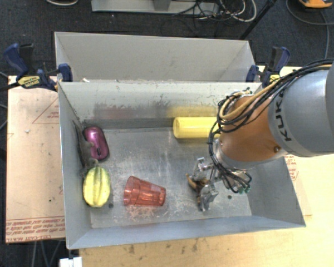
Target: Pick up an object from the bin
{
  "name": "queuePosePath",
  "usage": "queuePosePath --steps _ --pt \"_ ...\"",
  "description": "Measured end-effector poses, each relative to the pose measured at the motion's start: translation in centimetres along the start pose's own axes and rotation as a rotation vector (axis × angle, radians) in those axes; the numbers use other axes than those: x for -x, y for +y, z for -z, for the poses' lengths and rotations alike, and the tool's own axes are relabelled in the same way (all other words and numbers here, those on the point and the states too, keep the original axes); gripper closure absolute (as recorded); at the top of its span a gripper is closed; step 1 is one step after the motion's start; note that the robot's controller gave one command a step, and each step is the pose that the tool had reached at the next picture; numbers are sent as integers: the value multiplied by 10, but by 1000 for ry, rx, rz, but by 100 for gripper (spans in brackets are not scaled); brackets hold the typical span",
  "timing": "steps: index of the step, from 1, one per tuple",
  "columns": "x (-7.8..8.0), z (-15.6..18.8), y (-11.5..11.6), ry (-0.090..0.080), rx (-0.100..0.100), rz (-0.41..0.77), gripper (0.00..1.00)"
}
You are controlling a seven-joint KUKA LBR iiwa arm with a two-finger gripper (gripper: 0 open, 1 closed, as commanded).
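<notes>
My gripper (204,189) is low over the bin floor at the front right, under the orange wrist cover. A small brownish thing (195,184) lies right against its left side; I cannot tell what it is or whether it is gripped. A red see-through ribbed cup (144,193) lies on its side to the left of the gripper, about a hand's width away. A yellow cylinder (193,127) lies behind the gripper against the back wall, partly hidden by the wrist.
A yellow-green ribbed fruit (96,186) lies at the front left. Behind it, a magenta rounded thing (96,142) rests beside a dark grey piece (83,148) along the left wall. The arm covers the bin's right side.
</notes>
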State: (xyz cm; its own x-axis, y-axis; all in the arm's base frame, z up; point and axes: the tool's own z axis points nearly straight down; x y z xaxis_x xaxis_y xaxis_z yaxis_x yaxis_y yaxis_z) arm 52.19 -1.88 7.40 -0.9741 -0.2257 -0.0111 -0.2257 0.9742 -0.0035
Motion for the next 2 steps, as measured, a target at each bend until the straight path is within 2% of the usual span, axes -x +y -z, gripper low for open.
queuePosePath --steps 1,2 --pt "0 0 0 0 0 0 100" --pt "-5 148 11 7 3 -31 100"
